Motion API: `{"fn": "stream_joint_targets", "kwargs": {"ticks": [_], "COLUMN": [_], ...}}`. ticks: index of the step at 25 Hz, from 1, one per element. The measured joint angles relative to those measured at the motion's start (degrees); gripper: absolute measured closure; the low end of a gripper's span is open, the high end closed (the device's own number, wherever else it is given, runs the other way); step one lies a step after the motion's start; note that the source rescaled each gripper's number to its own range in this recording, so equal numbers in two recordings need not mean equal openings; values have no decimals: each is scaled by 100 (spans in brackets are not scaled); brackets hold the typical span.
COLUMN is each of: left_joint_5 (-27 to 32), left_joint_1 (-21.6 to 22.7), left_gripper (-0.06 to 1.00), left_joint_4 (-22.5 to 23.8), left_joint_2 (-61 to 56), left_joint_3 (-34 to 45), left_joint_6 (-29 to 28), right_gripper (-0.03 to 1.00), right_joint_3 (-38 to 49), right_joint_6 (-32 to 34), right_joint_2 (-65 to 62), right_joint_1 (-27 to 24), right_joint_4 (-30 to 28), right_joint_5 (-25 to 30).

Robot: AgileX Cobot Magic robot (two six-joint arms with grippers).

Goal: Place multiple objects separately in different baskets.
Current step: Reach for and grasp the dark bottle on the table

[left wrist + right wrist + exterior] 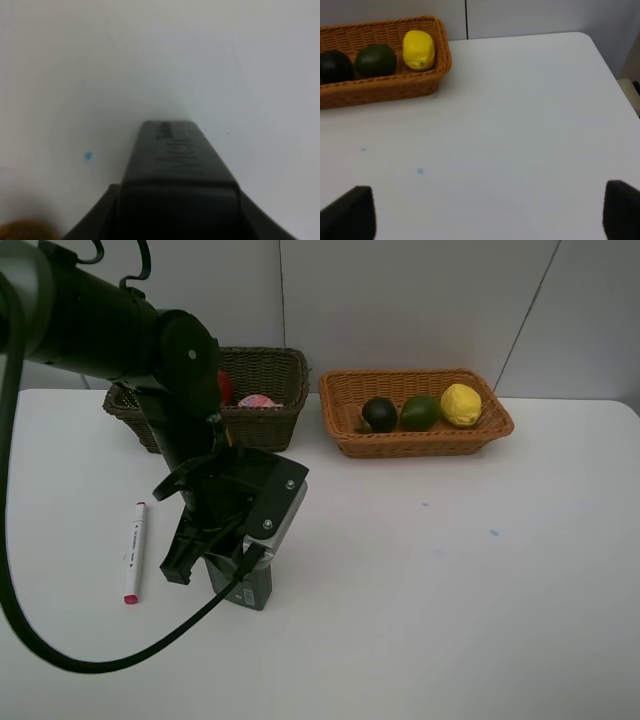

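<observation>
Down at the worktop point(450, 570), left gripper point(200, 540): jaw gap hidden, cannot tell. Right gripper point(490, 215) spread wide. White marker point(134, 552) flat just beside left gripper. Behind: dark basket point(262, 420) with round red thing point(225, 387), rounded pink thing point(258, 400); tan basket point(420, 443) with dark fruit point(379, 414), avocado point(420, 412), lemon point(461, 405).

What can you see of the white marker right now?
The white marker is a slim, plastic-looking stick with a pinkish-red end nearest the camera and small dark print along its barrel. It lies flat on the white table, on the left in the high view. Only the table touches it; the left arm stands beside it, apart.
</observation>
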Motion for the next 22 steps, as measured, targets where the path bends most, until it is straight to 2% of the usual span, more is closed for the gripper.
{"fn": "stream_joint_targets", "kwargs": {"ticks": [14,22], "left_joint_5": [-48,-73], "left_joint_1": [0,0], "left_gripper": [57,57], "left_joint_4": [133,162], "left_joint_2": [-98,-1076], "left_joint_3": [7,18], "left_joint_6": [-5,-17], "right_gripper": [-2,-2], "right_joint_3": [0,0], "right_joint_6": [0,0], "right_joint_2": [0,0], "right_joint_1": [0,0], "right_joint_4": [0,0], "right_joint_5": [0,0]}}
